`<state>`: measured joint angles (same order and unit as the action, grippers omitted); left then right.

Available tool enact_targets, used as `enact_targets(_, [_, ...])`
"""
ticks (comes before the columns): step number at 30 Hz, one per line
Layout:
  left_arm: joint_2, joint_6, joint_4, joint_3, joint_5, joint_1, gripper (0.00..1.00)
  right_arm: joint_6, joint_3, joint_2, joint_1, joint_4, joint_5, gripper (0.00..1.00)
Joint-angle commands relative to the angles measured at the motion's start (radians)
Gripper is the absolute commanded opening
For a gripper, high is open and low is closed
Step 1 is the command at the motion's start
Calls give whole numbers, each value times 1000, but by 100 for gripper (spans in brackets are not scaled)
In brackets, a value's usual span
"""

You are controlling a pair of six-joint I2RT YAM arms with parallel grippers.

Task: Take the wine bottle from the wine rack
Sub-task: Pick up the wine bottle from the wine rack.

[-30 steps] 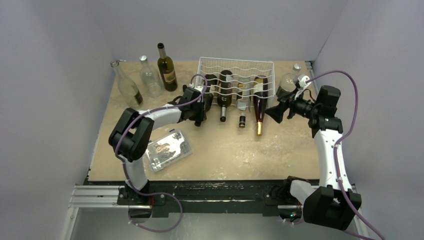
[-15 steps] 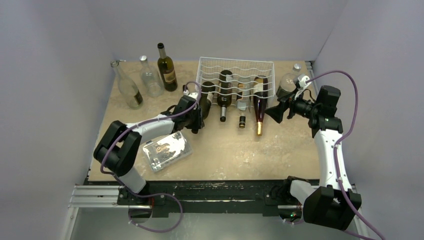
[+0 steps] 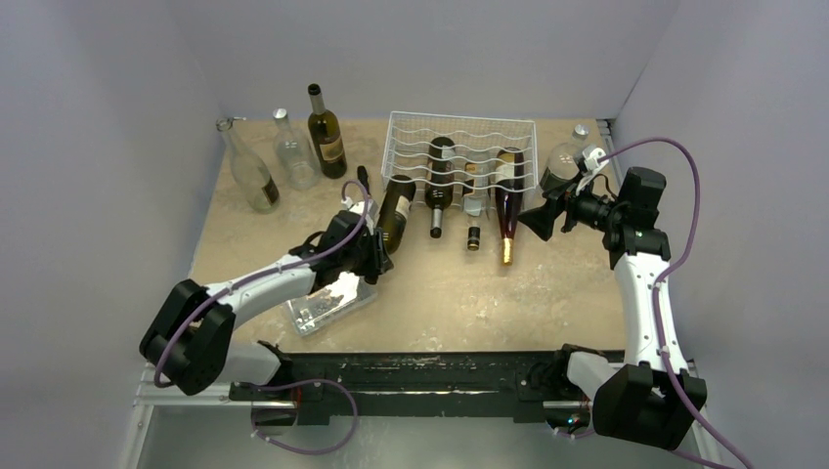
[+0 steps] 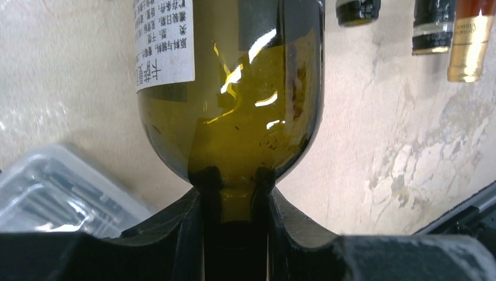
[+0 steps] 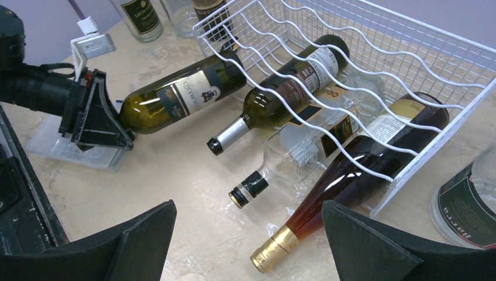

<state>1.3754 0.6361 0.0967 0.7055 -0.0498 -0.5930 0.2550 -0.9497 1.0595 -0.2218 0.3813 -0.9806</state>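
Note:
A green wine bottle point(image 3: 394, 208) point(image 4: 234, 88) point(image 5: 181, 96) with a white label lies slanted at the front-left corner of the white wire wine rack point(image 3: 461, 125) point(image 5: 409, 35). Most of it is out of the rack, and only its base is still at the rack's front wires. My left gripper point(image 3: 370, 256) point(image 4: 236, 199) point(image 5: 102, 120) is shut on the bottle's neck. My right gripper point(image 3: 536, 223) point(image 5: 248, 205) hangs open just right of the rack's front, holding nothing.
Three more bottles lie in the rack: a dark one point(image 3: 439, 186), a clear one point(image 3: 473, 203) and a red-brown one with a gold cap point(image 3: 506, 200). Three bottles point(image 3: 326, 132) stand at the back left. A clear bottle point(image 3: 564, 161) stands behind the right gripper. A clear plastic box point(image 3: 327, 303) lies under the left wrist.
My left arm has drawn back toward the near left, pulling the green bottle by its neck out of the rack's left slot. The right arm has not moved.

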Motion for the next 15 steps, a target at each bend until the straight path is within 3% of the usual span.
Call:
enact_targets(1, [-140, 64, -115, -37, 54, -6, 0, 20, -29, -1, -3, -12, 17, 99])
enact_targets(15, [-368, 120, 14, -130, -116, -27, 0, 33, -21, -3, -4, -10, 25, 99])
